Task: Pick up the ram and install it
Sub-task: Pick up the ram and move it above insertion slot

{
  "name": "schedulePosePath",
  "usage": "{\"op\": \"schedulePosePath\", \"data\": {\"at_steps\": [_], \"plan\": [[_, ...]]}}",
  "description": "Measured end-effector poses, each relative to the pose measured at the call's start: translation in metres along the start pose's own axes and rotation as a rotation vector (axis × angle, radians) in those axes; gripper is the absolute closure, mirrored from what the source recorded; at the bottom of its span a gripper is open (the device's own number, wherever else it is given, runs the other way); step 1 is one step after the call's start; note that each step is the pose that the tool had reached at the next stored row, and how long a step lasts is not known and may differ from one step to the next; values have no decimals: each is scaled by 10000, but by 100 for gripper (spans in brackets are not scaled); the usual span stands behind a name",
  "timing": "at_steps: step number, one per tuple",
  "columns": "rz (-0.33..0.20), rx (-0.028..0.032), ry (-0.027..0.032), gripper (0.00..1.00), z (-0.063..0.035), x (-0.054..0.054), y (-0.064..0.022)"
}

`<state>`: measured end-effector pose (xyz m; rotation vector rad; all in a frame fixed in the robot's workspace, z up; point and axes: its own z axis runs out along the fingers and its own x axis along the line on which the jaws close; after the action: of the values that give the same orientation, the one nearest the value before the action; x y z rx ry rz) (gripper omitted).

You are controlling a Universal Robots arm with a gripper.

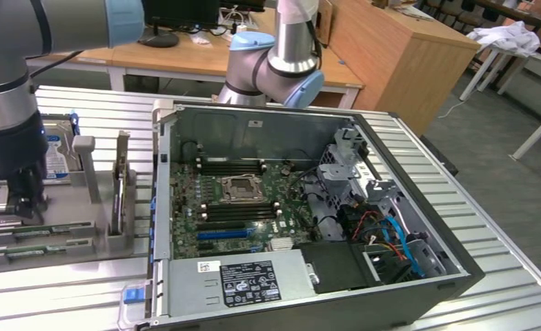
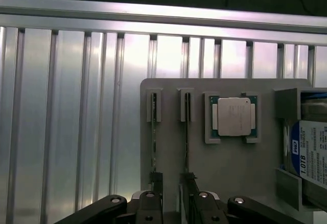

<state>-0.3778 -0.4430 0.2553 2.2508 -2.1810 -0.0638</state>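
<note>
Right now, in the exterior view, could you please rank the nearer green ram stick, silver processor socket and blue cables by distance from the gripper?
1. Nearer green ram stick, in the grey holder beside the gripper.
2. Silver processor socket, mid-view.
3. Blue cables, toward the exterior view's right.

From where I stand, the tray [image 1: 114, 258] rests on the table [image 1: 491, 234], at the exterior view's left of the case [image 1: 224, 127], which has the motherboard [image 1: 188, 200] inside. On the tray, the first ram [image 2: 155, 137] and second ram [image 2: 187, 137] stand side by side, the CPU [image 2: 234, 116] just beside them and the drive [image 2: 312, 155] beyond.
</note>
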Motion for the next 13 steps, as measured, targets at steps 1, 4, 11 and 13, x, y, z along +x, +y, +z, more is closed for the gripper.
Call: {"op": "schedulePosePath", "data": {"at_steps": [1,4,11,13], "plan": [[0,1,0,70,0,15,1],[0,1,-1,70,0,50,2],[2,0,0,70,-2,92,4],[0,3,-2,70,9,95,3]]}}
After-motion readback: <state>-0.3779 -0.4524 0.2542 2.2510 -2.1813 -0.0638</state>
